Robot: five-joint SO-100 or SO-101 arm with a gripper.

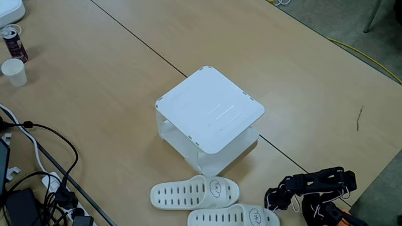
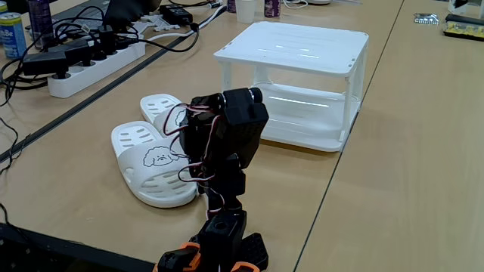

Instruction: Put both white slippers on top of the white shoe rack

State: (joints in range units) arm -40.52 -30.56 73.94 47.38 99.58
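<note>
In a fixed view from above, the white shoe rack (image 1: 209, 115) stands in the middle of a light wooden table (image 1: 94, 81), its top bare. The two white slippers (image 1: 195, 192) lie side by side on the table just in front of it, and the black arm (image 1: 313, 187) is folded at the lower right; I cannot tell how the jaws stand. In a fixed view from low down, a power strip (image 2: 94, 65) with black cables lies at the left, behind the slippers (image 2: 153, 165).
</note>
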